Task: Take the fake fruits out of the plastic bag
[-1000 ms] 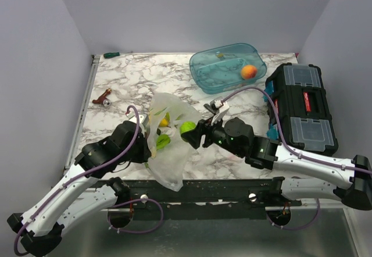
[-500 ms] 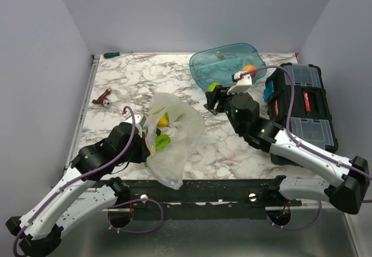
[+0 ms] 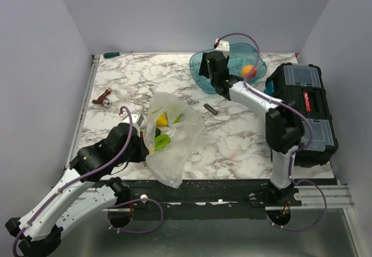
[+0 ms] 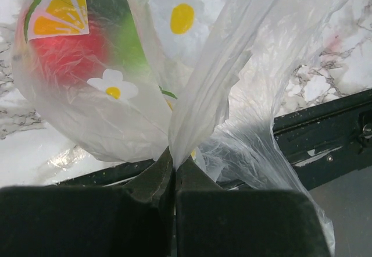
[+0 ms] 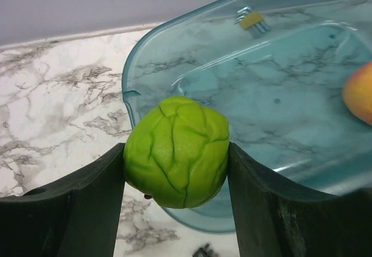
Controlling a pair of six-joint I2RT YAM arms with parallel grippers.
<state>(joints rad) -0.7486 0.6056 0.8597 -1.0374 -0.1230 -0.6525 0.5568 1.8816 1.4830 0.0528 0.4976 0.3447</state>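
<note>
A second fruit is out of the bag and nearly delivered: the right gripper has its jaws part-way open and clamped around a light-green fruit. The fruit fills the gap between the two fingers and hangs at the left rim of the teal tub, not yet let go. Whether it hangs over the tub's inside or just outside the rim I cannot tell. In the tub's right part lies an orange-and-red fake fruit, which is already delivered. The plastic bag lies well apart from the tub, toward the near left, and it is far from empty. A yellow fruit and a green fruit show through the film from above, and a red fruit shows in the left wrist view. The left gripper is fully shut on a gathered fold of the bag, on the bag's side away from the tub. By my reckoning at least three fruits are left, each needing its own trip. A second ago the right gripper held this same fruit at the bag's mouth, well short of the tub. Half a second ago it was just short of the tub's near rim — now it is at the tub, while the left gripper's hold and the bag's place look unchanged.
</note>
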